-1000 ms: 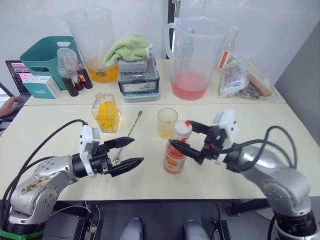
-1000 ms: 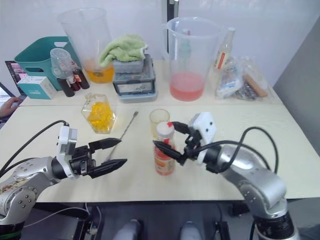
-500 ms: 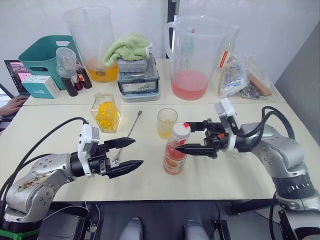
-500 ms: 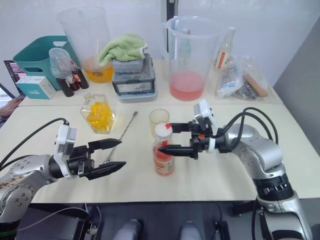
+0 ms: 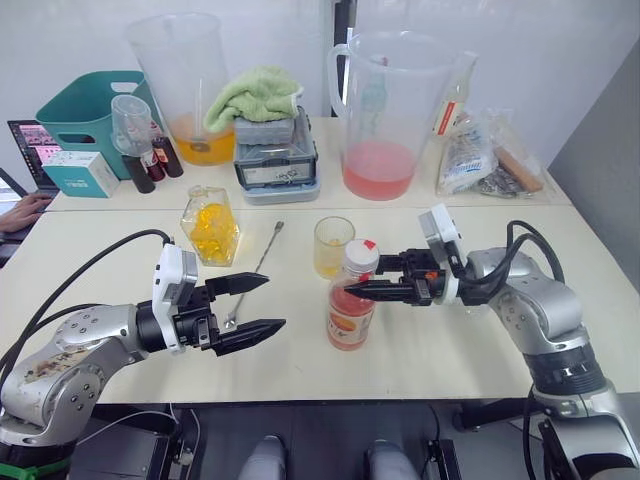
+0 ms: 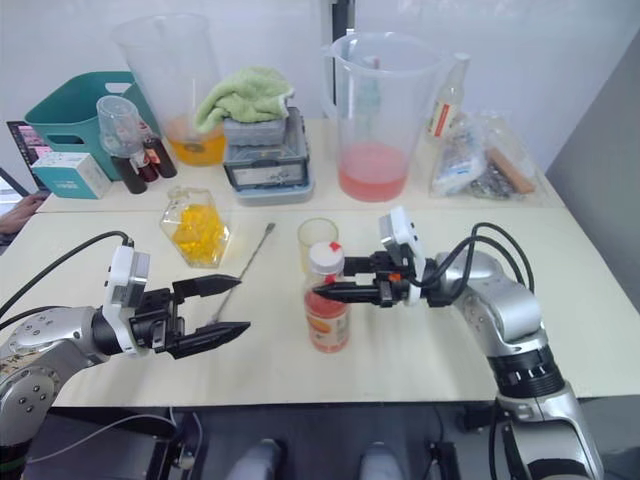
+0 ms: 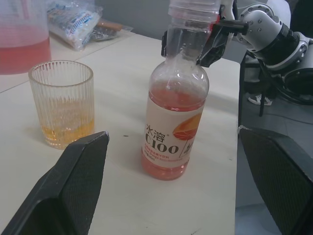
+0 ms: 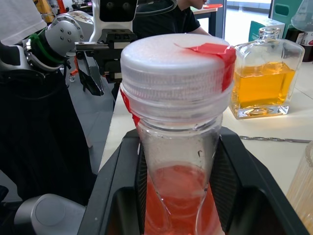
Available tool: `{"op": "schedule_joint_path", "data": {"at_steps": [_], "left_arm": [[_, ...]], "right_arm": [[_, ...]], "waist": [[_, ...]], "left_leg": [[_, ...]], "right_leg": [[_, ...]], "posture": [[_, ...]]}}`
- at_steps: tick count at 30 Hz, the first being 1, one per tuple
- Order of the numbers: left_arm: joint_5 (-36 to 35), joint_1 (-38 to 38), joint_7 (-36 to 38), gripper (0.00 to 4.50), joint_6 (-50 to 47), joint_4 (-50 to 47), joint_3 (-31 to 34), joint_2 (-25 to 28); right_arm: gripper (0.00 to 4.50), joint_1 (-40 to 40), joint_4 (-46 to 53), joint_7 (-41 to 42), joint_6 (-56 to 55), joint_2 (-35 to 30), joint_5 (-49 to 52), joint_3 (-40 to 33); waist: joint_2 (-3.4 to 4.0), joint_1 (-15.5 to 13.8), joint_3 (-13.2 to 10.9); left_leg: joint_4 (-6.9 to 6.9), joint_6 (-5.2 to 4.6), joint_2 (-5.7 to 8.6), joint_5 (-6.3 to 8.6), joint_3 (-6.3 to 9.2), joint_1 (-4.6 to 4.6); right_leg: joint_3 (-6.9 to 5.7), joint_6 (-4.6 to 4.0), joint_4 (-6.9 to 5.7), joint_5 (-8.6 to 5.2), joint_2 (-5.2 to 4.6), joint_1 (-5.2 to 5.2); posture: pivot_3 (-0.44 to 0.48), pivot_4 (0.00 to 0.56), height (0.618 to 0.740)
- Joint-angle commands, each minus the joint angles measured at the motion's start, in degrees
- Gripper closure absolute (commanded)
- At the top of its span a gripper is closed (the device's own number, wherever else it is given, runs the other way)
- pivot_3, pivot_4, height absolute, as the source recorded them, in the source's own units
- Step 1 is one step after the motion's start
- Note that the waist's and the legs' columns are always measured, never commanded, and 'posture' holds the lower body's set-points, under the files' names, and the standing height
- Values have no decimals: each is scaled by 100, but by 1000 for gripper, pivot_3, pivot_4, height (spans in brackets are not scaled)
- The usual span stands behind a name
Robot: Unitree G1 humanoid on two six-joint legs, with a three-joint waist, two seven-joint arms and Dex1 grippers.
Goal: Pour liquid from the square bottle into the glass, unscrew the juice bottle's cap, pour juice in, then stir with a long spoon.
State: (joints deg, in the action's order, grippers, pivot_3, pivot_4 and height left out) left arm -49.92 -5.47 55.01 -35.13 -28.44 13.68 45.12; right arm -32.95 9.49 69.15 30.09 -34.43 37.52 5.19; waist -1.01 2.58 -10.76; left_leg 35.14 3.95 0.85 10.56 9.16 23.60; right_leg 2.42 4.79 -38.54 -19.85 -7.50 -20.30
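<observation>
Between the right gripper's point(image 5: 362, 282) parted fingers: juice bottle point(image 5: 350, 314) neck, cap point(image 8: 177, 71) on, contact unclear. Beyond: glass point(image 5: 333, 246). Left gripper point(image 5: 253, 305) open, empty, well left of bottle.

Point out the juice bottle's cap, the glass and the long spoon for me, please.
cap point(image 8: 176, 61): right wrist view, on the ribbed white side.
glass point(image 7: 61, 103): left wrist view, on its ribbed wall above the yellow liquid.
long spoon point(image 5: 266, 254): left eye view, on the thin stem lying on the table.
</observation>
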Motion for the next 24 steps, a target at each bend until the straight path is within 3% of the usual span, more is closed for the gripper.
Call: {"op": "schedule_joint_path", "data": {"at_steps": [1, 7, 11, 16, 24], "left_arm": [[-76, -28, -22, 0, 101, -164, 109, -41], [93, 77, -39, 0, 250, -127, 61, -182], [160, -32, -39, 0, 316, 2, -17, -235], [225, -179, 21, 0, 348, 162, -143, -271], [267, -368, 126, 0, 326, 305, -261, -266]], "right_arm": [[3286, 192, 1032, -997, 471, 132, 368, -460], [3286, 788, 3112, -3724, 1756, 602, 349, -733], [3286, 1045, 3680, -4903, 2372, 881, 170, -713], [3286, 1599, 3920, -5555, 2276, 1270, -84, -433], [3286, 2140, 3980, -5607, 1693, 1669, -148, -316]], "waist": [[0, -4, 0], [0, -2, 0], [0, -8, 0], [0, -12, 1], [0, 9, 1]], "left_leg": [[0, 0, 0, 0, 0, 0], [-7, 4, 0, -3, 2, 15], [-7, 11, 0, -6, 3, 14], [-8, 14, 0, -10, 3, 9], [-17, 13, 0, -12, 3, -7]], "right_leg": [[0, 0, 0, 0, 0, -1], [1, 0, -4, 0, 0, -18], [0, -1, -9, 0, 0, -18], [1, -1, -16, 0, 0, -19], [3, -2, -21, 0, 0, -14]], "posture": [[0, 150, 740], [0, 150, 740], [0, 150, 740], [0, 150, 740], [0, 150, 740]]}}
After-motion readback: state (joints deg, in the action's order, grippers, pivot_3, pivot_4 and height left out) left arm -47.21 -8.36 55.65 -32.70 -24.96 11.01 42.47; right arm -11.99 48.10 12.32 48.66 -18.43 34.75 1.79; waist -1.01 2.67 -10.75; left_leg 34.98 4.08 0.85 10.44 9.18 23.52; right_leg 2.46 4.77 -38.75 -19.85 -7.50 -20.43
